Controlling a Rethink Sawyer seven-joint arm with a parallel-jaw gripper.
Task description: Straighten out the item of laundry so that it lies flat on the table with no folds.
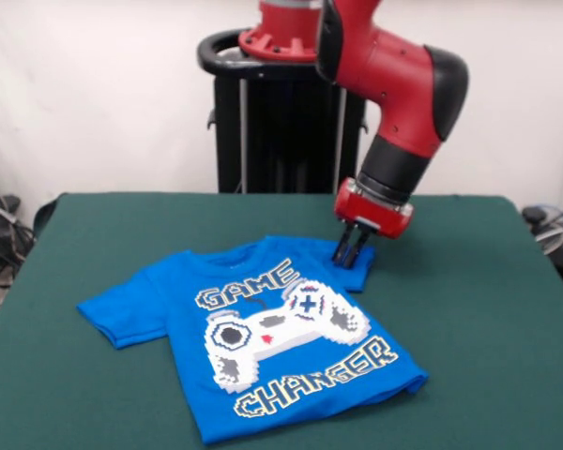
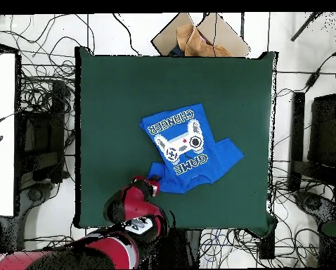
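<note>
Currently on file, one moment:

Item: laundry, a blue T-shirt (image 1: 263, 347) printed "GAME CHANGER", lying print-up a little off the middle of the tabletop (image 1: 488, 309). Body mostly spread; one sleeve out flat to the side; the other sleeve bunched or tucked at the corner under the arm.

Pincer (image 1: 354, 247): tips down on that tucked sleeve corner, fingers narrow and close together, seemingly nipping the cloth, though the actual hold cannot be confirmed. In the overhead view the pincer (image 2: 154, 185) sits at the shirt's (image 2: 187, 146) edge nearest the robot base.

Risks, judged:
- thin pinch slips off, sleeve stays folded
- pull drags the whole shirt across the felt instead of unfolding it
- too deep a grip catches both layers, making a new crease
- lift rumples the flat body
</note>
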